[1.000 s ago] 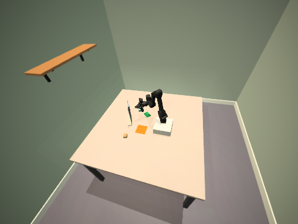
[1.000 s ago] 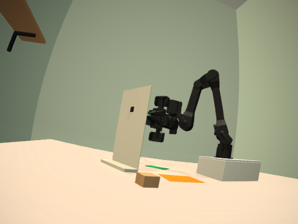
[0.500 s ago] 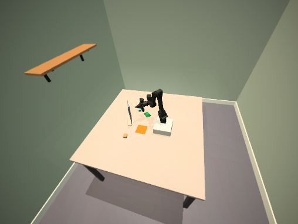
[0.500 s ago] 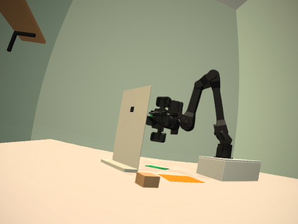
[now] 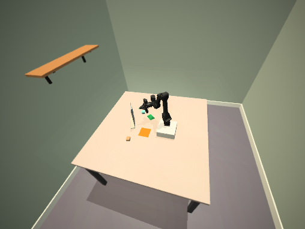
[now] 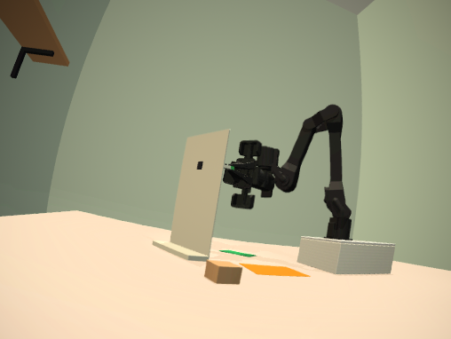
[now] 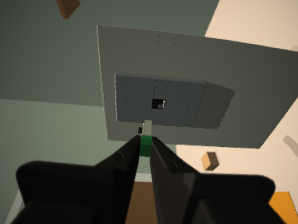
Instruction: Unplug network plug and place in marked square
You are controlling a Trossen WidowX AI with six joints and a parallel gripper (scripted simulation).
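Note:
The plug has a green body and a pale clear front end. My gripper is shut on the green body, with the clear end pointing at the panel. The dark socket opening shows uncovered in the wrist view, and the plug is out of it, in front of the panel. Two flat squares lie on the table, an orange square and a smaller green square. The plug's tab cannot be made out.
A brown block lies near the panel's foot. A small cyan thing shows just below the gripper in the top view. The arm stands on a white box. A wooden shelf hangs on the wall.

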